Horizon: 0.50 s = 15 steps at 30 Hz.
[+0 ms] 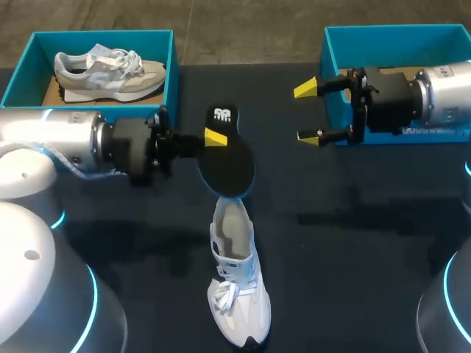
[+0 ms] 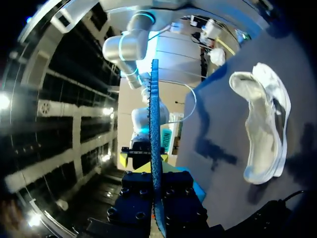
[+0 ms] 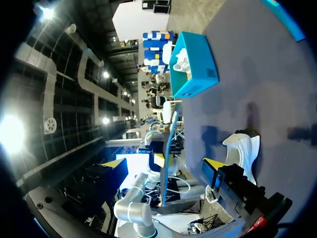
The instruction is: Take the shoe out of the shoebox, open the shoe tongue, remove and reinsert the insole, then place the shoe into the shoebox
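Reaching in level from the left, your left arm point(image 1: 73, 143) carries the left gripper point(image 1: 215, 138) over the middle of the table, with its fingers clamped on the insole point(image 1: 227, 158). The insole is a flat, black, oval sheet with a white mark at its far end and a blue edge. It is held above the table, its near end over the heel opening of the white shoe point(image 1: 237, 290). That shoe lies on the dark table point(image 1: 353, 243), laces and rounded toe toward the near edge. Your right arm point(image 1: 434, 95) comes in level from the right. The right gripper point(image 1: 307, 112) stands wide with nothing between its yellow tips, just before the right teal shoebox point(image 1: 331, 44). At the far left, the left teal shoebox point(image 1: 96, 37) holds a grey-and-white shoe point(image 1: 110, 73).
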### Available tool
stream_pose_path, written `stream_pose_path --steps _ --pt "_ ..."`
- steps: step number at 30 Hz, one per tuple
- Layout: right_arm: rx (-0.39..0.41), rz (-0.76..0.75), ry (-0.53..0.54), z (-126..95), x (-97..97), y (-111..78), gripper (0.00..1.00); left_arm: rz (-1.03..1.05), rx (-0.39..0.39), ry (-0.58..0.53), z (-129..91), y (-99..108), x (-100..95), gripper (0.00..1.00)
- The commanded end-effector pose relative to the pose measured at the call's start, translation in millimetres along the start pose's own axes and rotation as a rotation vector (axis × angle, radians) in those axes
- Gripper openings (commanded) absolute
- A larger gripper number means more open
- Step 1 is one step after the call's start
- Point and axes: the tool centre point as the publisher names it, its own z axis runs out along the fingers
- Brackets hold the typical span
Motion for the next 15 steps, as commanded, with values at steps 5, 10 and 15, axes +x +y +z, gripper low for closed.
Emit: stream_pose_path --steps 5,10,15 --pt "-0.001 0.001 -0.003 0.9 0.2 -0.3 1.0 -0.396 0.068 -0.004 -27.8 -10.7 -16.5 0.0" --pt "-0.001 0.001 -0.003 0.9 0.2 -0.3 1.0 -0.771 0.109 -0.034 -33.5 -9.8 -23.1 0.0" --pt "-0.001 0.001 -0.003 0.9 0.2 -0.3 1.0 -0.806 0.087 -0.033 -34.0 -10.6 -23.1 0.0"
